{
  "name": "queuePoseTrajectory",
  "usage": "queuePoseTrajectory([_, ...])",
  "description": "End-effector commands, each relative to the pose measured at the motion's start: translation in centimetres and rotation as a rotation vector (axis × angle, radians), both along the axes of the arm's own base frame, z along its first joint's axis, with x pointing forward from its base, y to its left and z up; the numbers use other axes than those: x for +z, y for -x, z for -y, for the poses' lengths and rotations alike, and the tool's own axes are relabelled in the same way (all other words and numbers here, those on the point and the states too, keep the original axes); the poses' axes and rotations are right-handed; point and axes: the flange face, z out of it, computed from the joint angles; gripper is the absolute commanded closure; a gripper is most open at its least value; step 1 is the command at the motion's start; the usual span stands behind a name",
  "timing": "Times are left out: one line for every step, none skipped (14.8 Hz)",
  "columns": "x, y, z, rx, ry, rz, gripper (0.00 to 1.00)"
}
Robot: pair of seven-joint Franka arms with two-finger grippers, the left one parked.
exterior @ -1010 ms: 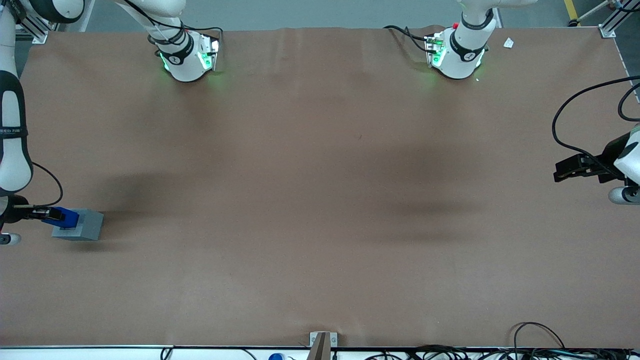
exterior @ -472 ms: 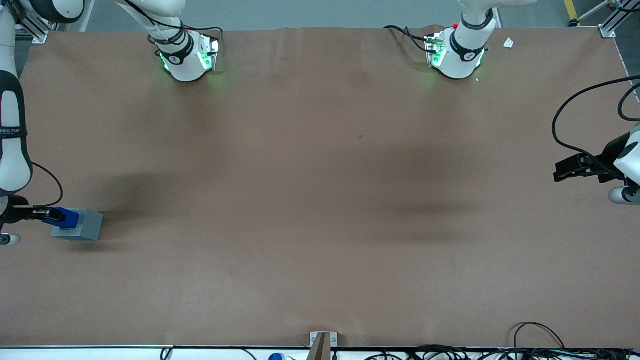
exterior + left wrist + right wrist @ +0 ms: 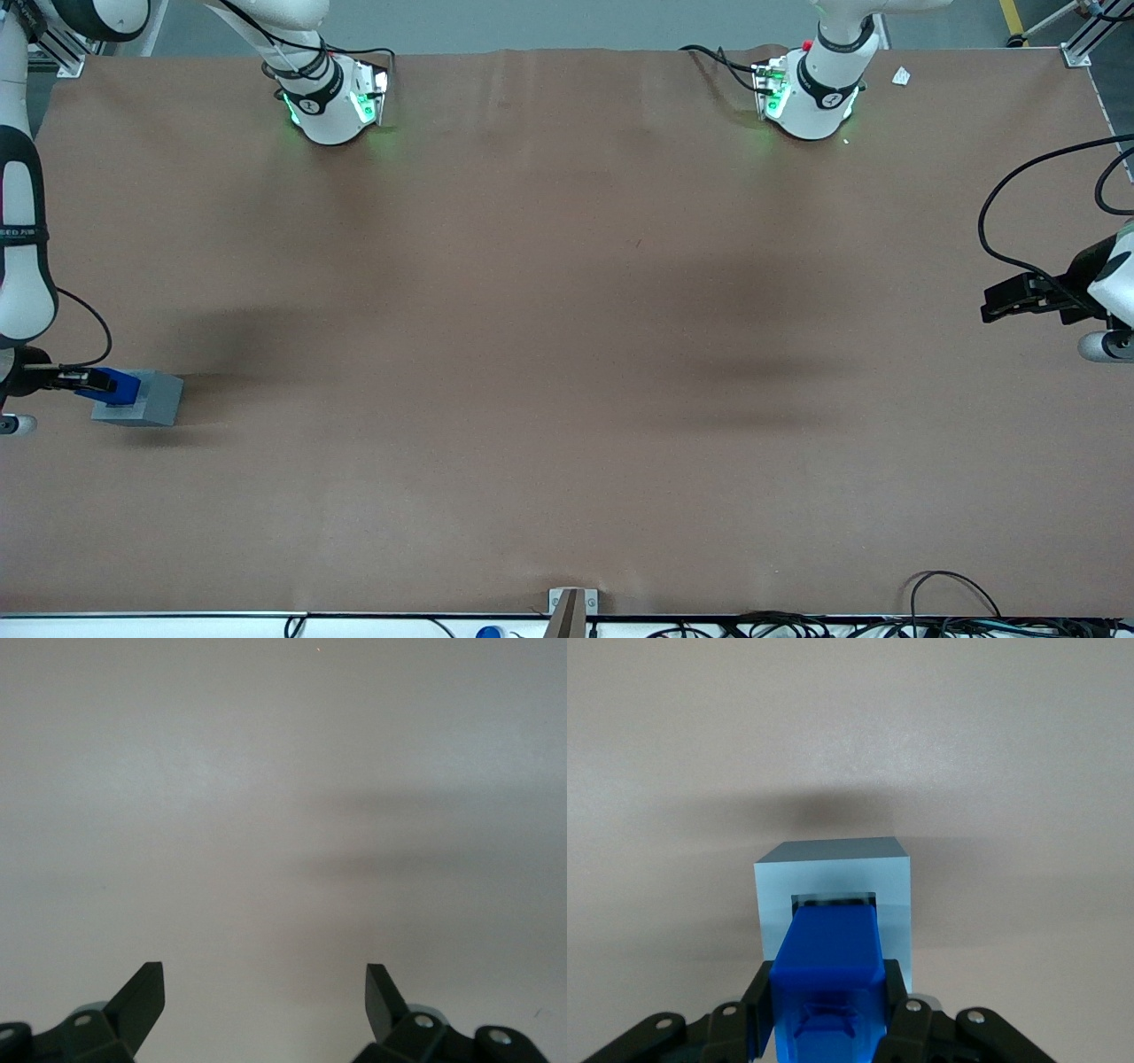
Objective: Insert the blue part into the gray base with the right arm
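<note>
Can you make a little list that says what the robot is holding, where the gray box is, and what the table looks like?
holding: the blue part, gripped by the right arm's end effector
end effector place: right above the gray base, at the working arm's end of the table
gray base: sits on the brown table, with a square recess in its top
blue part and base: the part's tip is at the recess opening; how deep it sits cannot be told
right arm: white with black joints
</note>
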Motion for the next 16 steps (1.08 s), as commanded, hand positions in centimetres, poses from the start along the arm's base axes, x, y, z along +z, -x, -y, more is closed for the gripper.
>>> queuePoseTrajectory([-2.0, -0.6, 0.2, 0.002, -0.028, 0.022, 0.80])
queuePoseTrajectory([-2.0, -0.6, 0.1, 0.003, -0.028, 0.024, 0.80])
queuePoseTrajectory([-2.0, -0.7, 0.1, 0.003, -0.026, 0.030, 0.80])
queuePoseTrajectory([-1.9, -0.8, -0.1, 0.005, -0.025, 0.034, 0.80])
queuePoseTrajectory([-2.0, -0.8, -0.1, 0.005, -0.025, 0.034, 0.80])
queuePoseTrajectory([-2.0, -0.8, -0.1, 0.005, -0.025, 0.034, 0.80])
queuePoseTrajectory([-2.1, -0.8, -0.1, 0.005, -0.025, 0.033, 0.80])
queuePoseTrajectory([-2.2, -0.8, -0.1, 0.005, -0.026, 0.031, 0.80])
queuePoseTrajectory([-2.3, -0.8, -0.2, 0.007, -0.026, 0.030, 0.75])
queuePoseTrajectory([-2.3, -0.8, -0.3, 0.007, -0.027, 0.029, 0.61])
queuePoseTrajectory([-2.1, -0.9, -0.3, 0.007, -0.025, 0.031, 0.26])
queuePoseTrajectory([-1.9, -0.9, -0.2, 0.006, -0.025, 0.032, 0.00])
queuePoseTrajectory([-1.5, -1.0, -0.3, 0.009, -0.021, 0.036, 0.00])
queuePoseTrajectory([-1.1, -1.2, -0.7, 0.023, -0.013, 0.037, 0.00])
queuePoseTrajectory([-0.7, -1.3, -1.1, 0.030, -0.012, 0.038, 0.00])
queuePoseTrajectory([0.9, -1.3, -1.3, 0.031, -0.006, 0.056, 0.00])
